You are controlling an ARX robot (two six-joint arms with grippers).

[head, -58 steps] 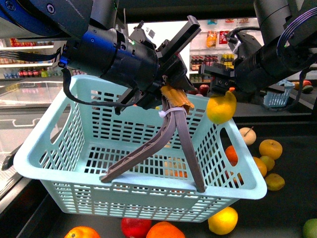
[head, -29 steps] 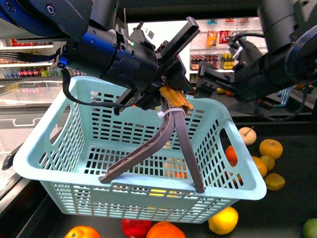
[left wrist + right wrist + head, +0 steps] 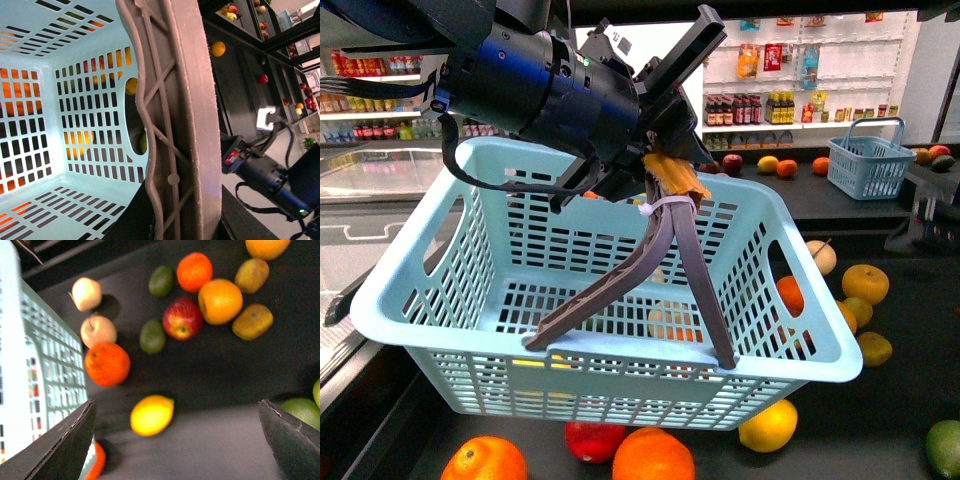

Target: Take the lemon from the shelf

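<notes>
ARX robot at a store fruit display: the left arm is reached across the front view from the upper left, the left gripper (image 3: 667,180) clamped on the brown handle (image 3: 690,280) of a pale blue basket (image 3: 450,270), which is held tilted above the black shelf (image 3: 890,420). The right gripper (image 3: 176,407) is shown by its own wrist camera, its fingers (image 3: 65,440) spread wide above the shelf. The lemon (image 3: 151,415) is seen lying on the shelf below and between those fingers, untouched. From the front the lemon (image 3: 768,425) is shown under the basket's near right corner. Its long axis is laid flat and slantwise, the nubbed end turned away from the basket, toward a lime (image 3: 153,336) and a red apple (image 3: 182,319)
</notes>
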